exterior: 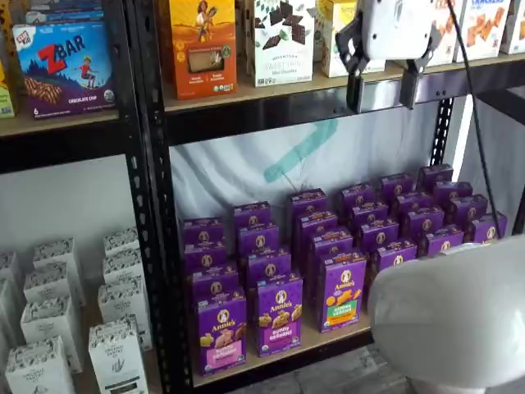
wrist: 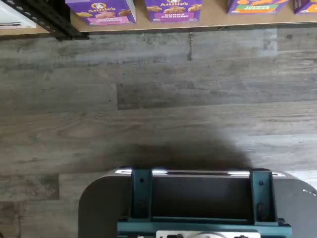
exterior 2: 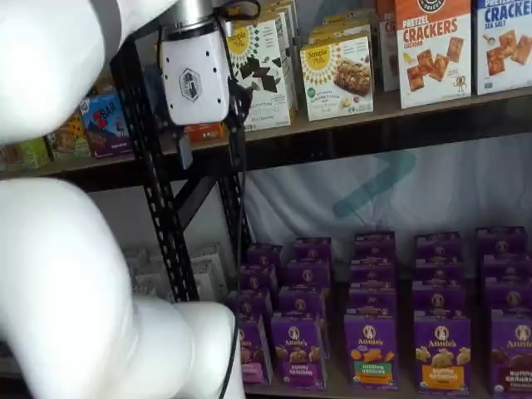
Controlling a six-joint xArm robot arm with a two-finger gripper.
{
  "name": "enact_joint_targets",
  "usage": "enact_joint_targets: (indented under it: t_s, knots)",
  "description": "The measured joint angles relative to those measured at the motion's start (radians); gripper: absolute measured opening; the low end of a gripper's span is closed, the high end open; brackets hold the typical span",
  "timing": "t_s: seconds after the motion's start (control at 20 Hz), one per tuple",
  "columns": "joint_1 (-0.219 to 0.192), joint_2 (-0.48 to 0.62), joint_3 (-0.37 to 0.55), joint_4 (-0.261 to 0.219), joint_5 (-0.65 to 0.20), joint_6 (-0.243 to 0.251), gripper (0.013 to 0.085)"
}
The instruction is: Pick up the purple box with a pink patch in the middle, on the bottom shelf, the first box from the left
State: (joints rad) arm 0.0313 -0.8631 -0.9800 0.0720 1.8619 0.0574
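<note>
The purple box [exterior: 221,332] with a pink band stands upright at the front left corner of the bottom shelf [exterior: 328,343], leading a row of purple cartons. In a shelf view, the purple box [exterior 2: 252,353] is partly hidden behind my white arm. The wrist view shows the purple box [wrist: 101,12] on the shelf board [wrist: 218,20], across the floor. My gripper [exterior: 381,92] hangs high, level with the upper shelf and well above and right of the box. Its two black fingers stand open with nothing between them. In a shelf view, my gripper [exterior 2: 209,150] shows side-on by a cable.
A purple carton with a purple band [exterior: 279,316] and one with a green-orange band [exterior: 343,291] stand right of the target. A black rack upright [exterior: 152,205] borders it on the left. White cartons [exterior: 49,328] fill the neighbouring bay. My white arm link [exterior: 459,312] covers the lower right.
</note>
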Motion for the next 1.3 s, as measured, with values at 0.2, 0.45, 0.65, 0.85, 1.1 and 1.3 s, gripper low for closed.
enact_joint_targets:
  t_s: [0.2, 0.45, 0.65, 0.85, 1.1, 1.3]
  knots:
    - [0.034, -0.014, 0.062, -0.012, -0.066, 0.028, 0.0850]
    - [0.070, -0.026, 0.141, -0.008, -0.146, 0.061, 0.0850]
    - [0.090, -0.031, 0.207, -0.006, -0.215, 0.078, 0.0850]
    - [0.110, -0.037, 0.280, -0.016, -0.304, 0.093, 0.0850]
    - [0.131, -0.017, 0.372, -0.040, -0.423, 0.113, 0.0850]
    - [0.137, -0.009, 0.444, -0.056, -0.531, 0.120, 0.0850]
